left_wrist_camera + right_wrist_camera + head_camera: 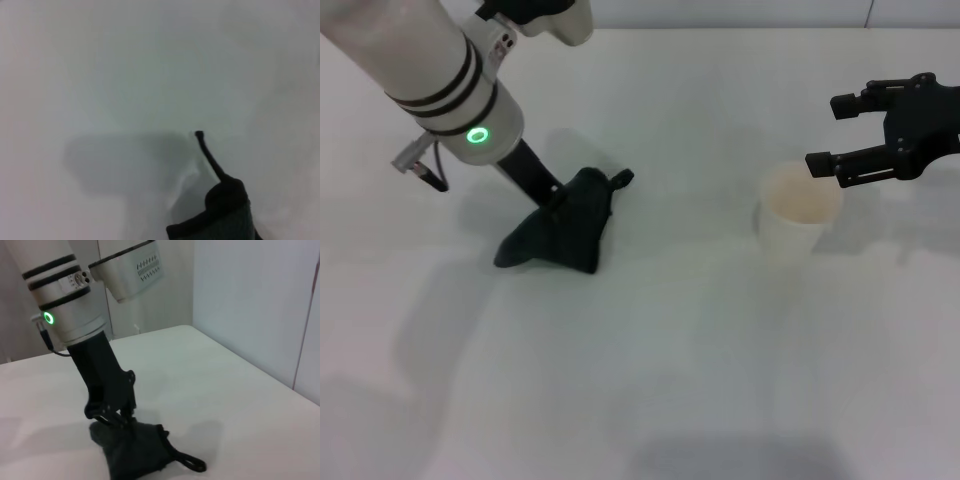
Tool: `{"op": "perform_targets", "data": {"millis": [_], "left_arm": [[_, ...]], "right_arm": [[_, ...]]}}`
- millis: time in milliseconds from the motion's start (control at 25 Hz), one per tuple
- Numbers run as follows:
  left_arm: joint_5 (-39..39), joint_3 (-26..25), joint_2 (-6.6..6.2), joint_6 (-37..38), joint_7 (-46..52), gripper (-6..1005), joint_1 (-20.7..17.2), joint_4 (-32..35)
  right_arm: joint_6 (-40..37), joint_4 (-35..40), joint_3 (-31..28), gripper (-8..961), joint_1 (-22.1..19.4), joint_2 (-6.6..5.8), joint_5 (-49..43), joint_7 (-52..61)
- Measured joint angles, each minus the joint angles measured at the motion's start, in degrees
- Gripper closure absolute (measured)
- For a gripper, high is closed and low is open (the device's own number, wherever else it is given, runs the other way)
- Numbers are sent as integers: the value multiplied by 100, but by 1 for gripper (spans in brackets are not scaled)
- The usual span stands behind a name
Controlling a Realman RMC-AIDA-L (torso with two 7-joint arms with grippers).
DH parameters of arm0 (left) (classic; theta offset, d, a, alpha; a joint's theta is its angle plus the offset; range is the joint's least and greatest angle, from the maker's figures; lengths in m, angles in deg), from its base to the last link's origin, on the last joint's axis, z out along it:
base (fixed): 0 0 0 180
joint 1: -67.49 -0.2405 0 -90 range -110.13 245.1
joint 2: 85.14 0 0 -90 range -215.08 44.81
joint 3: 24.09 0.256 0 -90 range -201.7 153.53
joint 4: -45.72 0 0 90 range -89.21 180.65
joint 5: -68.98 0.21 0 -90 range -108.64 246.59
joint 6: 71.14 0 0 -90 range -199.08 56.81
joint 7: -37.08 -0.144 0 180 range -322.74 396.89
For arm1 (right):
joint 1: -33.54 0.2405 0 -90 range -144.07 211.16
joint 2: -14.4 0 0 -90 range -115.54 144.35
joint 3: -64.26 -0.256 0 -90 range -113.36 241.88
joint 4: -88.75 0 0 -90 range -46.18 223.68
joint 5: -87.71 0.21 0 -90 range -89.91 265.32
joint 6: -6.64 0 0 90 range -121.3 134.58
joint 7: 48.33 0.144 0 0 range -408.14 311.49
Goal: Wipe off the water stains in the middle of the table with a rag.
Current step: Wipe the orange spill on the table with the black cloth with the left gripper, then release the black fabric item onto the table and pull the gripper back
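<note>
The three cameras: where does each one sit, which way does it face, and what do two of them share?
Head view: above, facing forward and down at the table; both arms show, left end effector on the rag, right end effector open over the paper cup.
Left wrist view: on the left arm, facing down at the rag; no own fingers.
Right wrist view: faces across to the left end effector and rag.
All share the rag.

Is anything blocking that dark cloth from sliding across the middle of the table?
Nothing visible does. The left claw holds the rag pinched above the table, with bare tabletop beside it. The paper cup stands apart, under the open right claw. No stain shows.
</note>
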Motion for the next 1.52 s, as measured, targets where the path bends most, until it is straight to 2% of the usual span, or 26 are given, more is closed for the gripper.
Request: {"op": "perform_targets", "data": {"millis": [200, 360, 680, 1080, 1360, 1520], "left_arm": [[519, -405, -13, 571, 150, 900, 7, 357], [786, -674, -16, 738, 176, 896, -13, 404], [888, -543, -14, 644, 124, 888, -64, -180], [891, -534, -16, 557, 228, 877, -82, -138], [897, -507, -15, 540, 229, 494, -57, -104], [897, -483, 2, 585, 229, 312, -123, 180]], "right_arm": [[-20, 10, 0, 108, -2, -4, 0, 19], [-24, 12, 0, 108, -3, 1, 0, 30], [-25, 14, 0, 108, -4, 25, 0, 17], [-26, 14, 0, 108, 5, 27, 0, 6], [-32, 13, 0, 108, 6, 19, 6, 6], [-33, 13, 1, 108, 6, 10, 9, 5]]}}
